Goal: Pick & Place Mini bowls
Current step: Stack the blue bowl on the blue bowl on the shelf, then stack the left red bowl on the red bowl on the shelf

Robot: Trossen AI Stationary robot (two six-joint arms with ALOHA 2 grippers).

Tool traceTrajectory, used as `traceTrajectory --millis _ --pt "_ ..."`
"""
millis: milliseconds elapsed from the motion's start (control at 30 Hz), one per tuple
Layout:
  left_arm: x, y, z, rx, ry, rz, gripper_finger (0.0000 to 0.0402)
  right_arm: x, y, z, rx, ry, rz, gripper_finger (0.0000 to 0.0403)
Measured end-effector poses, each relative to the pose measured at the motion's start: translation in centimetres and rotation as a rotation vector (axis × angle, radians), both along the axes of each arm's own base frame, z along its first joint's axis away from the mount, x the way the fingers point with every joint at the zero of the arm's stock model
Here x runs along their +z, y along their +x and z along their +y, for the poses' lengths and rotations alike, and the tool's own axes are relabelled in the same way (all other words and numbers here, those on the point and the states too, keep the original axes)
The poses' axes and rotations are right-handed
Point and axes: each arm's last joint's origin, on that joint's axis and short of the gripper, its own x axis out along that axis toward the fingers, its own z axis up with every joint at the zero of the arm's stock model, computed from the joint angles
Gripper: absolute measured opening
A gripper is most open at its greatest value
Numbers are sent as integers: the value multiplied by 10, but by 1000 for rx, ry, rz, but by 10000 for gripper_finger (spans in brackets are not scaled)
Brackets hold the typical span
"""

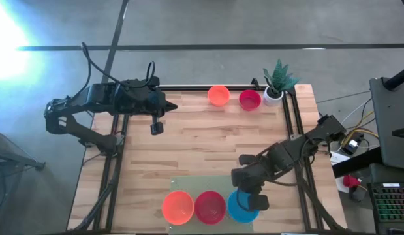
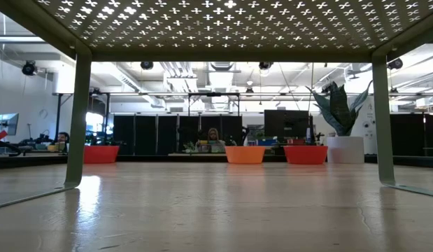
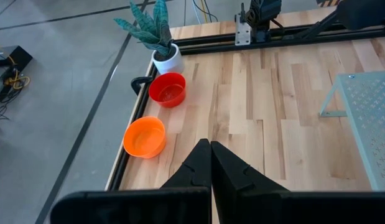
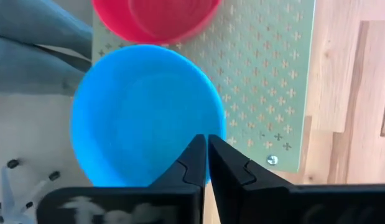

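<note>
above blue bowl (image 4: 145,115), right gripper (image 4: 206,149) closed.

Blue bowl (image 1: 239,207) partly under right gripper (image 1: 259,203); red bowl (image 4: 156,18) cut by wrist frame edge.

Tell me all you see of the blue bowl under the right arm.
The blue bowl is small, round, glossy, plastic-looking, upright and empty. It sits at the right end of the perforated green rack, beside a red bowl. The right hand is shut above it.
</note>
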Motion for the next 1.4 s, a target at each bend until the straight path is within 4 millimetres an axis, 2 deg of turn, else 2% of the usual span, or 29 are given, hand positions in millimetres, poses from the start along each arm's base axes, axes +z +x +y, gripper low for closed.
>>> traceTrajectory --millis 733,900,1167,1400 --pt "0 0 1 22 -24 -8 0 1 0 0 5 1 -9 13" --pt "-5 -5 6 142 -110 18 0 23 -12 -13 -70 -95 -162 13" --pt "-18 -20 14 452 -131 123 0 64 -34 -42 -343 -286 -485 13" --pt "-25 -32 32 719 -149 150 0 85 -49 -72 -601 -396 -617 13"
